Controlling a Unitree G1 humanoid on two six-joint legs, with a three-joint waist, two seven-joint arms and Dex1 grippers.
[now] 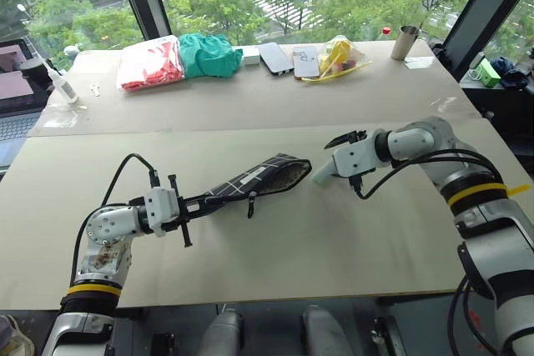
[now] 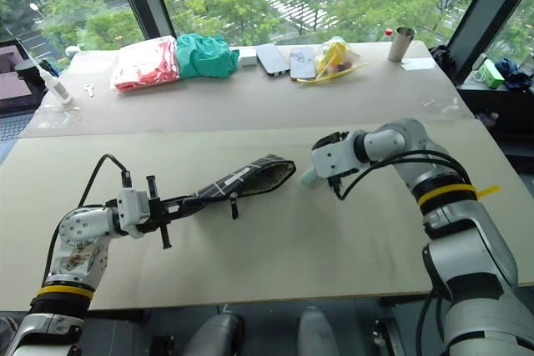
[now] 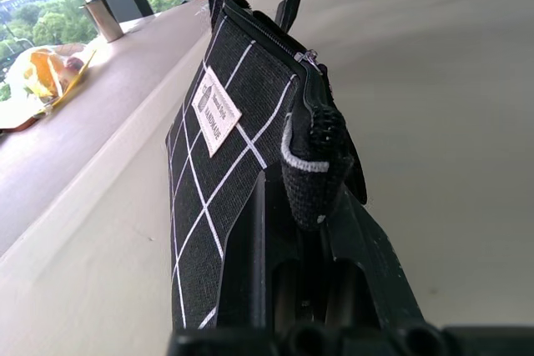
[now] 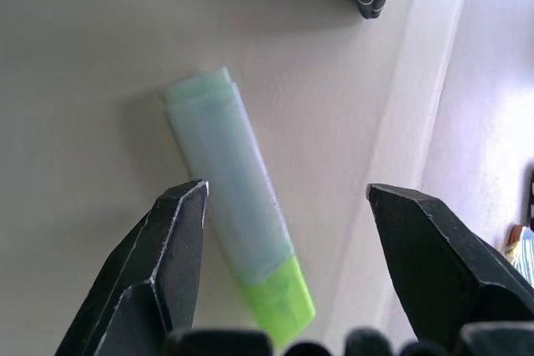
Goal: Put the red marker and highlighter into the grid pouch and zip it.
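Left hand (image 1: pixel 193 203): fingers clamped on the near end of the grid pouch (image 1: pixel 250 179), holding it off the desk (image 1: pixel 275 248) with its length running away to the right. In the left wrist view the pouch stands on edge, white label on the side face, zipper along the top edge, and a pull tab hanging beside the fingers. The far end of the pouch gapes open in the head views. What is inside the pouch cannot be told.

Right hand (image 4: pixel 288 202): fingers spread wide, holding nothing. It hangs over the highlighter (image 4: pixel 238 206), which lies flat on the desk between the two fingertips without touching either. The highlighter's brighter yellow-green cap points toward the wrist and its pale mint body points away. In the head views the highlighter lies just beside the open mouth of the pouch, on its right, apart from it.

Far section of the desk, well apart from both hands: a white bottle (image 1: pixel 63 87) at the left edge, a red packet (image 1: pixel 150 64), a green cloth bundle (image 1: pixel 209 54), two flat phones (image 1: pixel 275 57), a clear bag (image 1: pixel 338 57) with yellow and red contents, and a metal cup (image 1: pixel 405 42) at the right. The cup's contents cannot be told.
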